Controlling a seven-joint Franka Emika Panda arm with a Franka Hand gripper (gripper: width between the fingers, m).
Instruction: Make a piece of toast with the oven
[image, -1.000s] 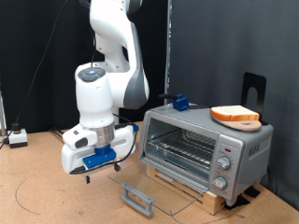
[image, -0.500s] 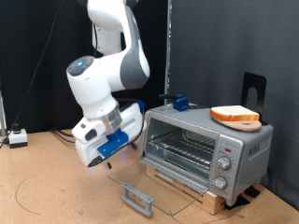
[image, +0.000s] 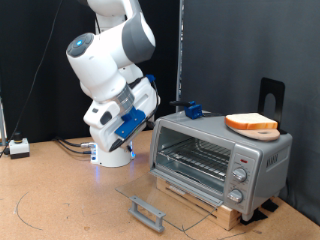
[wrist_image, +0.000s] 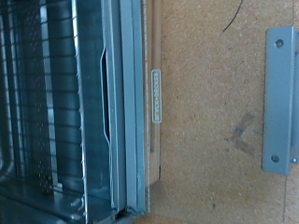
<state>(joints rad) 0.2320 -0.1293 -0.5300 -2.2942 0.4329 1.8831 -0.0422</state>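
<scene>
The piece of toast (image: 252, 122) lies on a round wooden plate on top of the oven (image: 255, 160), at the exterior view's right. The oven's glass door is dropped open and lies flat, with its grey handle (image: 147, 211) near the table. The wire rack (image: 195, 158) inside is bare. My gripper (image: 148, 100) is raised at the oven's left side, above the open door, with nothing visible between its fingers. The wrist view shows the rack (wrist_image: 56, 93), the door's hinge edge and the handle (wrist_image: 280, 93), but no fingers.
The oven stands on a wooden slatted base (image: 200, 200) on a cork table (image: 60, 200). A blue object (image: 192, 109) sits on top of the oven, near its back left corner. A black stand (image: 270, 95) rises behind the toast. Cables and a small box (image: 17, 147) lie at far left.
The arm has swung up and towards the oven: my gripper rose from low over the table beside the open door to about the height of the oven's top. The toast and oven did not move.
</scene>
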